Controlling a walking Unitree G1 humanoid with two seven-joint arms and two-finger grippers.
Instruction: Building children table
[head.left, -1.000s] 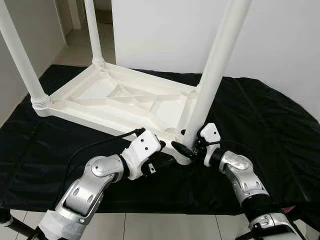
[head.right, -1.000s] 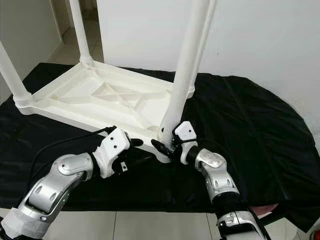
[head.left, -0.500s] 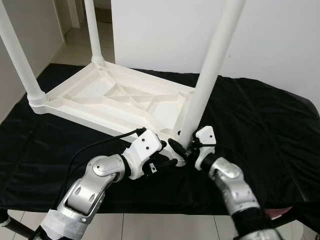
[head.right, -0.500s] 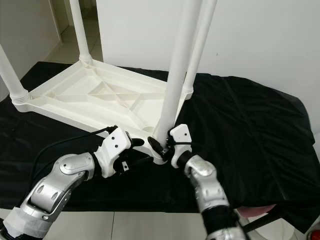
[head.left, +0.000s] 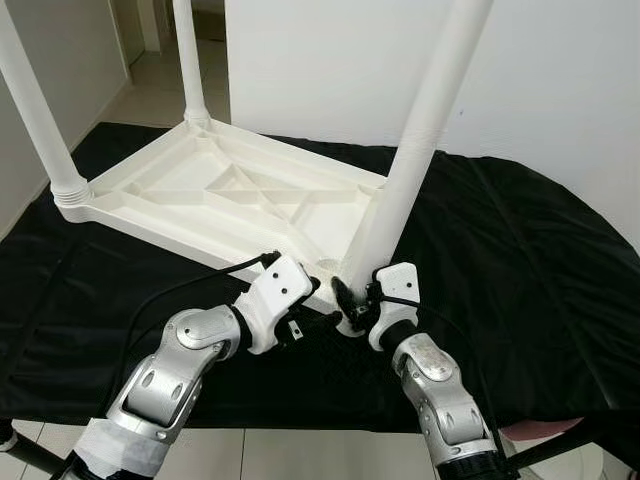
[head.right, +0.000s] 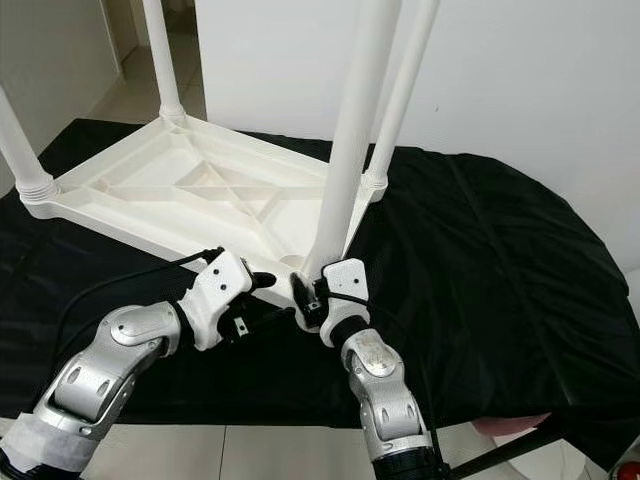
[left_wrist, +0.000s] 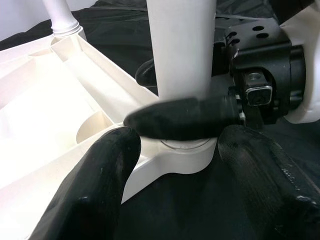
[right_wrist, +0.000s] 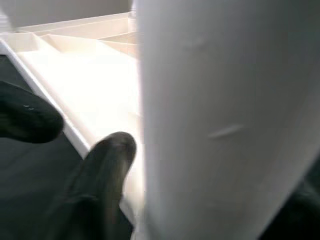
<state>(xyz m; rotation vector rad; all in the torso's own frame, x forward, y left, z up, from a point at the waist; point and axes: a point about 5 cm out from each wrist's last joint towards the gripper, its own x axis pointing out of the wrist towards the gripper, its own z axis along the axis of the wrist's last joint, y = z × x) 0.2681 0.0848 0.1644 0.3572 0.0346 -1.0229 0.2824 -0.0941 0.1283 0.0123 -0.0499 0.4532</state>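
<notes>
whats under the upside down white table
A black cloth lies under the upside-down table top, spreading past it on every side. Whatever supports the cloth is covered. At the near corner, the right tool has its fingers around a leg, not gripping it.

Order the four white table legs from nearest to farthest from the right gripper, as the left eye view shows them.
1. Near-right leg: the right gripper is at its base.
2. Far-right leg: behind the first, at the far-right corner.
3. Near-left leg: at the left corner of the upturned tabletop.
4. Far-left leg: at the back left.

Leg 2 is clearly nearer than leg 3.
</notes>
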